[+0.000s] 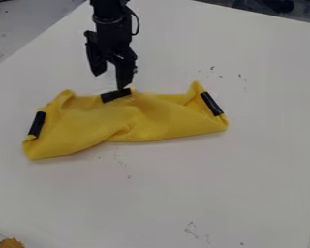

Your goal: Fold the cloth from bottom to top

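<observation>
The black gripper (pixel 110 81) hangs down at the cloth's upper edge, left of the view's centre. It is open, one finger standing to the left above bare table and the other ending right at the black strip (pixel 116 95) on the cloth's top edge; whether it touches cannot be told. The yellow cloth (pixel 86 123) lies wide and low across the table, folded and rumpled, with a crease near the middle of its lower edge. More black strips mark its left end (pixel 37 124) and its right end (pixel 211 103).
The white table (pixel 203 189) spreads around the cloth, with small dark marks above and below it. An orange-brown object (pixel 10 243) shows at the bottom left corner. The table's far edge runs across the top right.
</observation>
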You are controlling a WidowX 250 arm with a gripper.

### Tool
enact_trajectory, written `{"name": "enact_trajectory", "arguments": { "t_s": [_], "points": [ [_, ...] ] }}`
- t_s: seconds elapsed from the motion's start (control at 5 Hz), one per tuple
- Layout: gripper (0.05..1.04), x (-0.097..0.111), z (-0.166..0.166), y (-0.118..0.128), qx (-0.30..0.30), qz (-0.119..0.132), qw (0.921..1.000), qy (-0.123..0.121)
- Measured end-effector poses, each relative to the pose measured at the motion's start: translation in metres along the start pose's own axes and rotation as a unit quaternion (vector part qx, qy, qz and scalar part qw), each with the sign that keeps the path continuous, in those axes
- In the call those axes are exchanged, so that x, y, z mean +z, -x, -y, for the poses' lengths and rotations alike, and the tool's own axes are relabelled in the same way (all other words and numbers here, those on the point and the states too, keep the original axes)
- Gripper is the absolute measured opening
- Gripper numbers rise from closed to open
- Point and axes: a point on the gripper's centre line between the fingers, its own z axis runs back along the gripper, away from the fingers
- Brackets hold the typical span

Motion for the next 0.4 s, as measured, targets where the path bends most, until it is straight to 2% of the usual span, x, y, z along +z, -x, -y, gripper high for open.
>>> {"name": "enact_trajectory", "arguments": {
  "t_s": [0.2, 0.4],
  "points": [
    [1.003, 0.0009, -0.0032, -0.0042, -0.002, 0.013, 0.9999, -0.006],
    [1.000, 0.0043, -0.0012, -0.0028, 0.009, 0.003, 0.9999, 0.006]
  ]
}}
